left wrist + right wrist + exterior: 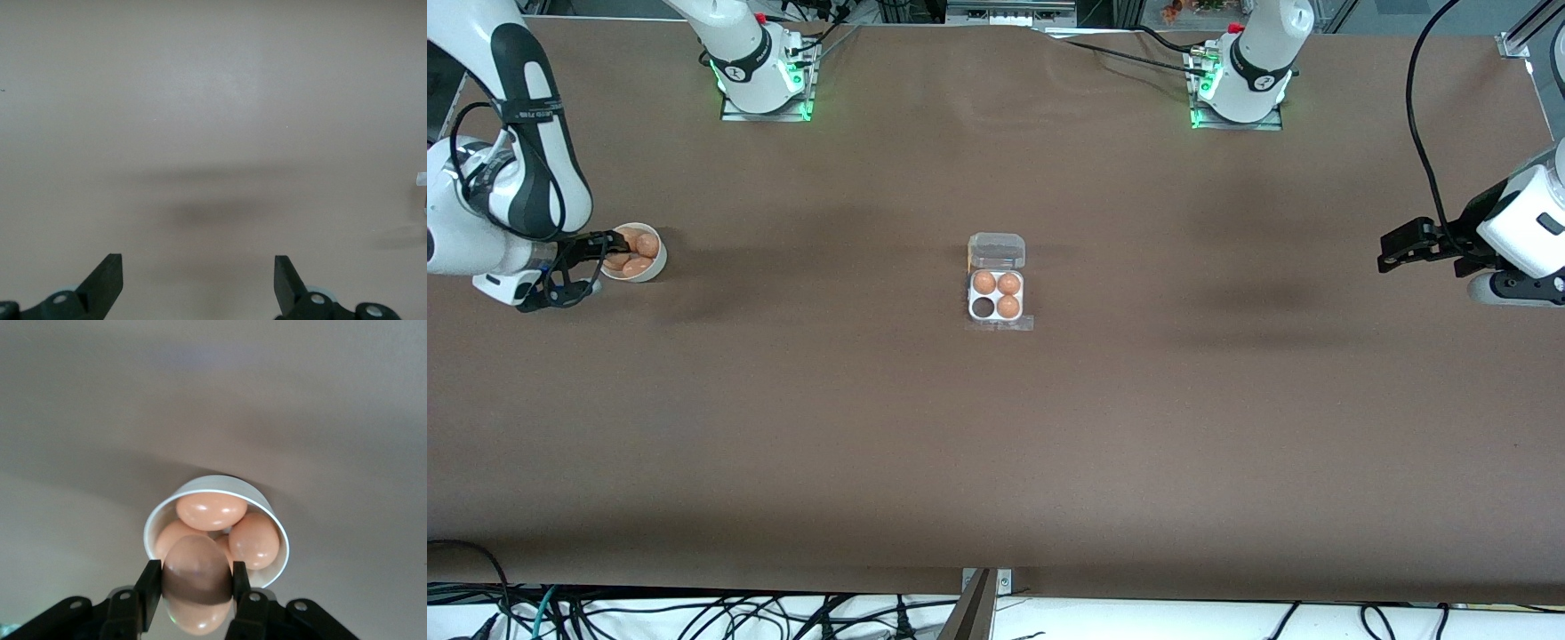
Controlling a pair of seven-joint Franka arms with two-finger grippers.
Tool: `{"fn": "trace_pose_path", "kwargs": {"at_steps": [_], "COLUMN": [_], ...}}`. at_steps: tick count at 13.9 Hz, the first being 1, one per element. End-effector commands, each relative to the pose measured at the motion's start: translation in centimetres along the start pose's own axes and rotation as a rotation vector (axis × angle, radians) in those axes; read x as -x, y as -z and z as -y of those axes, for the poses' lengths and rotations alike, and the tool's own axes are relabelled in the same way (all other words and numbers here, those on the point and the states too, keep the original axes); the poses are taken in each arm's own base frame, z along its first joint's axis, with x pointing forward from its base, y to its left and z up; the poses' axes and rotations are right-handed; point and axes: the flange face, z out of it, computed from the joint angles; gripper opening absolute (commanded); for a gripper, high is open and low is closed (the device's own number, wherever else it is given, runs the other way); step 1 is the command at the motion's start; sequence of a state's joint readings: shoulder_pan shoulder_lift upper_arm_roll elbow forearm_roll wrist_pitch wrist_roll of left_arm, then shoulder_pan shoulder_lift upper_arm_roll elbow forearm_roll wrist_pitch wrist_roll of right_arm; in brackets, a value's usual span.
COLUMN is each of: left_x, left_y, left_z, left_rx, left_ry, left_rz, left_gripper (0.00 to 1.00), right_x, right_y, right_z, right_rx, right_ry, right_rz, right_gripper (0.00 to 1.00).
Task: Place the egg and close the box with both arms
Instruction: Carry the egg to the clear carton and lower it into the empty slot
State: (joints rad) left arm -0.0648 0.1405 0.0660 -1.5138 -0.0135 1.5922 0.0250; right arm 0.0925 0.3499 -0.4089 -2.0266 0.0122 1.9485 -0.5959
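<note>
Right end effector (pixel 197 587) pinches the egg (pixel 197 577) over the bowl (pixel 277 527) at my end of the bench (pixel 996 462); nothing placed yet, lid unclosed. Well away mid-bench the box (pixel 996 295) lies open, three cells filled, one free, bare bench between. Farthest off, left end effector (pixel 199 277) waits, fingers spread.
</note>
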Motion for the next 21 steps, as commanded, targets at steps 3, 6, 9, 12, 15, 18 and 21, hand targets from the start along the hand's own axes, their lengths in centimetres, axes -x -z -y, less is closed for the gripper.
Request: {"fn": "trace_pose_path", "kwargs": {"at_steps": [3, 6, 9, 12, 15, 18, 21], "left_x": [0.0, 0.0, 0.0, 0.0, 0.0, 0.0, 0.0], "left_y": [0.4, 0.4, 0.4, 0.4, 0.4, 0.4, 0.4], "left_z": [-0.2, -0.3, -0.3, -0.3, -0.3, -0.1, -0.2], "left_rx": [0.012, 0.012, 0.012, 0.012, 0.012, 0.010, 0.011], "left_ry": [-0.005, -0.005, -0.007, -0.007, -0.007, -0.004, -0.005], "left_rz": [-0.004, -0.004, -0.004, -0.004, -0.004, -0.004, -0.006], "left_gripper": [1.00, 1.00, 1.00, 1.00, 1.00, 1.00, 1.00], "right_x": [-6.5, -9.1, -11.2, -12.9, -14.6, -16.6, -18.3], "right_y": [3.6, 4.7, 5.1, 5.1, 4.1, 2.3, 0.4], "right_z": [3.5, 8.4, 14.3, 20.3, 23.1, 27.5, 30.0], "right_rx": [-0.134, -0.231, -0.315, -0.402, -0.579, -0.752, -0.905], "right_ry": [-0.081, -0.187, -0.311, -0.413, -0.556, -0.654, -0.757], "right_rz": [0.083, 0.122, 0.148, 0.179, 0.235, 0.326, 0.423], "right_gripper": [0.29, 0.29, 0.29, 0.29, 0.29, 0.29, 0.29]}}
